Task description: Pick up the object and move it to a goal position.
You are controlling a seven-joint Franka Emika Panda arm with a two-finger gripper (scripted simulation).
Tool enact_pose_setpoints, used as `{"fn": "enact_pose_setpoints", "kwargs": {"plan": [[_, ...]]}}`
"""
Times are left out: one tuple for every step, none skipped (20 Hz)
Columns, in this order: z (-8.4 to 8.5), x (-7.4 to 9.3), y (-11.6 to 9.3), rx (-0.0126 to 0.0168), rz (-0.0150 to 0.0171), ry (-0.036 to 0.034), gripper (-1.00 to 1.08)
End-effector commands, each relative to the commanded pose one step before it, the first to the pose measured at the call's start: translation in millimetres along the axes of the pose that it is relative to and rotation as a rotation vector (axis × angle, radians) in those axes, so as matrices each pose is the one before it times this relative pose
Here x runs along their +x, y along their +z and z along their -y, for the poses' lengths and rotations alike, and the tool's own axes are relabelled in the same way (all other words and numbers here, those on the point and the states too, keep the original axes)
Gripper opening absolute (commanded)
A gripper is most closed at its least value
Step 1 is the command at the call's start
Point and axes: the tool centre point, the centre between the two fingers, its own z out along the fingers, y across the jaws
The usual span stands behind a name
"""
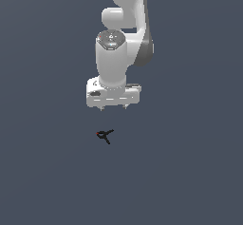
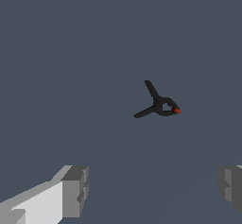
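Note:
The object (image 1: 105, 135) is a tiny black Y-shaped clamp with thin prongs and a red-orange spot, lying on the flat grey surface. In the wrist view the clamp (image 2: 159, 104) lies apart from the fingers, with its red spot at one end. My white gripper (image 1: 114, 108) hangs above and slightly behind the clamp, clear of it. It is open and empty. In the wrist view the two grey fingertips (image 2: 75, 190) stand wide apart with nothing between them.
The white arm (image 1: 121, 34) rises from the gripper to the top of the exterior view. The plain grey surface (image 1: 190, 162) spreads all around with nothing else on it.

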Motion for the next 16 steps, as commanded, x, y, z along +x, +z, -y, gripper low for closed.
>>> {"fn": "enact_pose_setpoints", "kwargs": {"plan": [[-1.74, 1.50, 3.30, -0.00124, 0.00063, -0.03487, 1.00], [-0.82, 0.70, 1.53, -0.00053, 0.00022, -0.01651, 1.00], [-0.89, 0.73, 1.64, -0.00053, 0.00023, -0.01764, 1.00], [-0.95, 0.75, 1.75, -0.00053, 0.00024, -0.01876, 1.00], [-1.03, 0.78, 1.87, -0.00052, 0.00026, -0.02001, 1.00], [-1.10, 0.79, 2.00, -0.00050, 0.00026, -0.02126, 1.00], [-1.18, 0.81, 2.13, -0.00048, 0.00027, -0.02256, 1.00], [-1.26, 0.82, 2.25, -0.00045, 0.00027, -0.02385, 1.00], [-1.34, 0.82, 2.38, -0.00041, 0.00027, -0.02511, 1.00], [-1.40, 0.80, 2.47, -0.00035, 0.00025, -0.02592, 1.00], [-1.41, 0.75, 2.48, -0.00028, 0.00022, -0.02594, 1.00], [-1.42, 0.71, 2.49, -0.00022, 0.00019, -0.02592, 1.00], [-1.43, 0.66, 2.50, -0.00016, 0.00015, -0.02590, 1.00], [-1.44, 0.61, 2.50, -0.00010, 0.00011, -0.02589, 1.00], [-1.45, 0.56, 2.51, -0.00004, 0.00007, -0.02587, 1.00], [-1.45, 0.51, 2.52, 0.00001, 0.00003, -0.02586, 1.00]]}}
